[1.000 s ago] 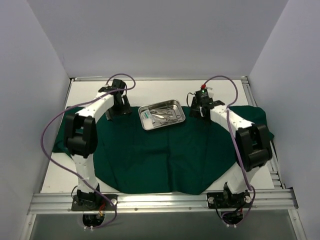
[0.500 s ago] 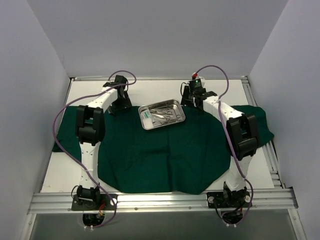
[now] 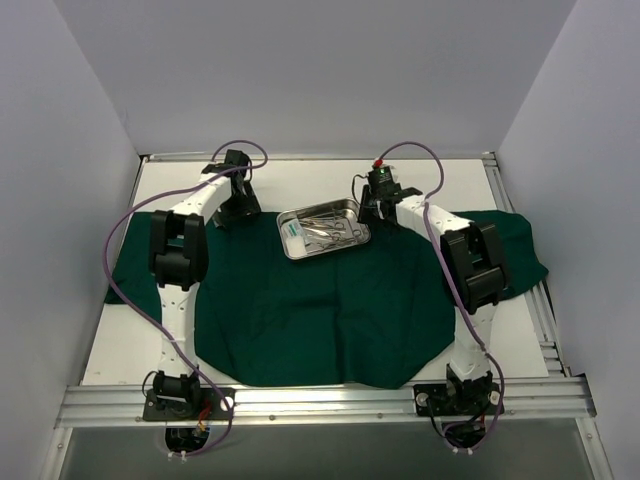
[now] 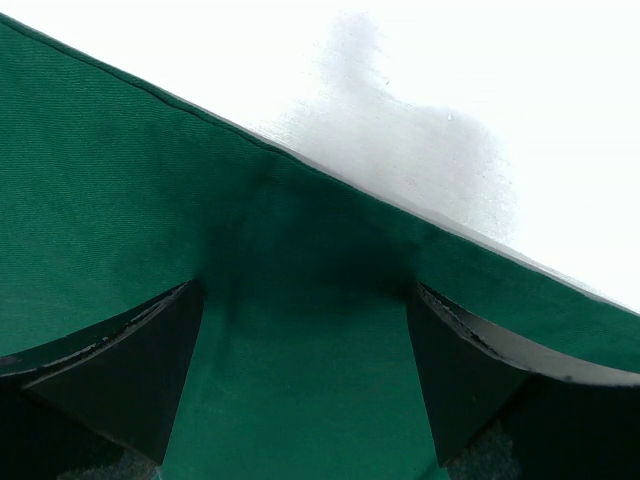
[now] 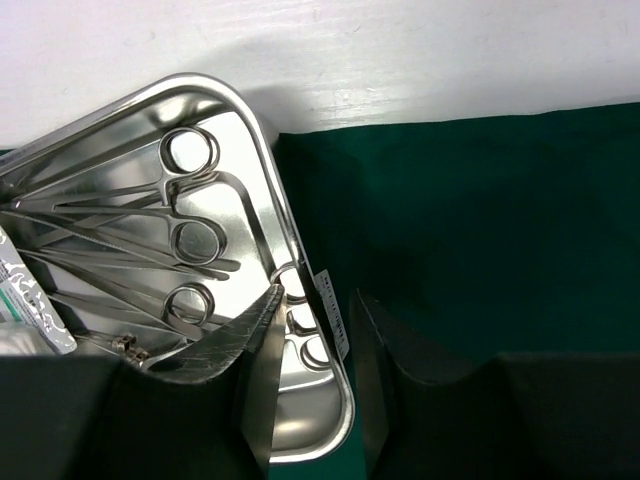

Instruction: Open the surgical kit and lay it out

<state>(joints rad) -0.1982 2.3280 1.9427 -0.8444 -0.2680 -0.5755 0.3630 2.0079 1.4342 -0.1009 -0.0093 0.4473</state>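
The dark green drape (image 3: 320, 310) lies spread out on the white table. On its far edge stands the steel tray (image 3: 330, 207), holding silver ring-handled instruments (image 5: 190, 240) and a white-green packet (image 3: 293, 232). My right gripper (image 5: 315, 300) straddles the tray's right rim (image 5: 270, 170): one finger is inside the tray, the other outside over the cloth, with a narrow gap on each side. My left gripper (image 4: 300, 400) hangs wide open just above the drape's far-left edge (image 4: 150, 200), with nothing between its fingers (image 4: 130, 370). From above, the left gripper (image 3: 238, 205) and the right gripper (image 3: 376, 208) flank the tray.
Bare white table (image 3: 300, 180) runs behind the drape to the back wall. The drape bunches at the right (image 3: 520, 250) near the side rail. An aluminium rail (image 3: 320, 400) crosses the front by the arm bases. Purple cables loop over both arms.
The right arm has swung left to the tray and its jaws have narrowed around the rim. The left gripper has edged a little farther back, still wide open.
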